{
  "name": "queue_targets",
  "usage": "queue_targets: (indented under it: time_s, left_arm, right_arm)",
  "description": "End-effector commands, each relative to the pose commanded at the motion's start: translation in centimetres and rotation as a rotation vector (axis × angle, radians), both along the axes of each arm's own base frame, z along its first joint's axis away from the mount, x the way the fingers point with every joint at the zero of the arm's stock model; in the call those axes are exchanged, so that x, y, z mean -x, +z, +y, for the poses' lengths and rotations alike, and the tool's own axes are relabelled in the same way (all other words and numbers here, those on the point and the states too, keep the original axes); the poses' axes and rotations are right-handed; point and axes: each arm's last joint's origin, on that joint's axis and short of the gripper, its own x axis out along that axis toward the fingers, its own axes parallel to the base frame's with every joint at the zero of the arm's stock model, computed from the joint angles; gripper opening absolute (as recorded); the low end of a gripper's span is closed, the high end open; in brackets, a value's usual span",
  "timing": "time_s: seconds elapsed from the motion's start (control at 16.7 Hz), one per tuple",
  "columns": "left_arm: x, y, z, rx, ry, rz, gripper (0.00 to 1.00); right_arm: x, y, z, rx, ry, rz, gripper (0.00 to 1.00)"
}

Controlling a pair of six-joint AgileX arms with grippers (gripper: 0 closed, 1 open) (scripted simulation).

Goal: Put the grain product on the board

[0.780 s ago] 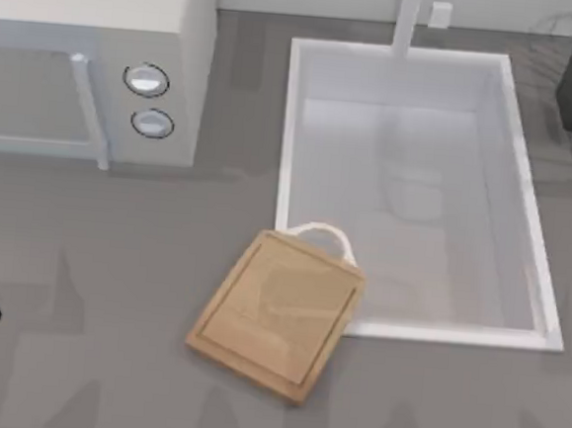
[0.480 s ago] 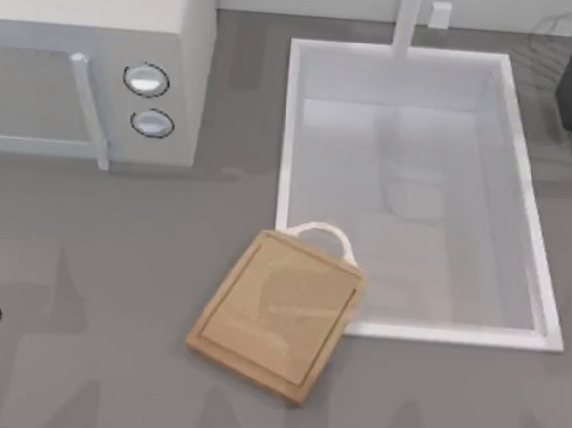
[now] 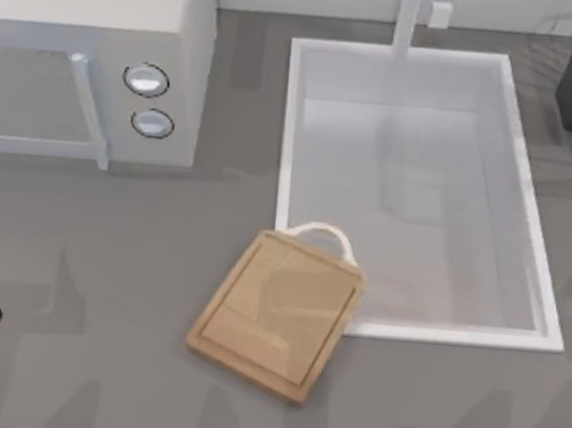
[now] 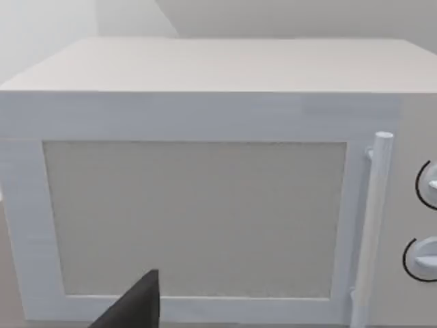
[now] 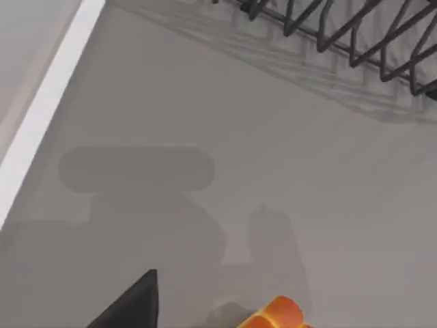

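Overhead view; wrist views close, forward

One board point(image 3: 276, 315), one microwave point(image 3: 90, 60), one sink point(image 3: 291, 125)

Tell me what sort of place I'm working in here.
Most likely a rendered kitchen counter. A white sink basin is set into the grey countertop, a microwave with two dials stands at the top view's left, and a dark wire rack shows in the right wrist view. The board lies beside the sink.
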Motion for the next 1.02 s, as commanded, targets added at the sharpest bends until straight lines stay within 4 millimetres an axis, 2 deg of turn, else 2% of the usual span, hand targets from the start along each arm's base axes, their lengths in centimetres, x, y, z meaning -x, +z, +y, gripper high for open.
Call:
queue_targets:
  time_s: [0.3,0.48,0.78,1.02]
  left_arm:
    - [0.0,0.0,0.0,0.0,0.0,0.0,1.0]
    - [0.0,0.0,0.0,0.0,0.0,0.0,1.0]
    - [0.0,0.0,0.0,0.0,0.0,0.0,1.0]
    - [0.0,0.0,0.0,0.0,0.0,0.0,1.0]
  right_arm:
    - [-6.1,-1.0,-2.3,0.118,0.168,0.524,1.0]
    - [-9.2,-2.1,-3.8,0.133,0.289,0.738,1.0]
    - [-12.5,-3.6,-5.7,0.126,0.434,0.916,1.0]
    - [-13.0,-3.8,-6.0,0.123,0.452,0.934,1.0]
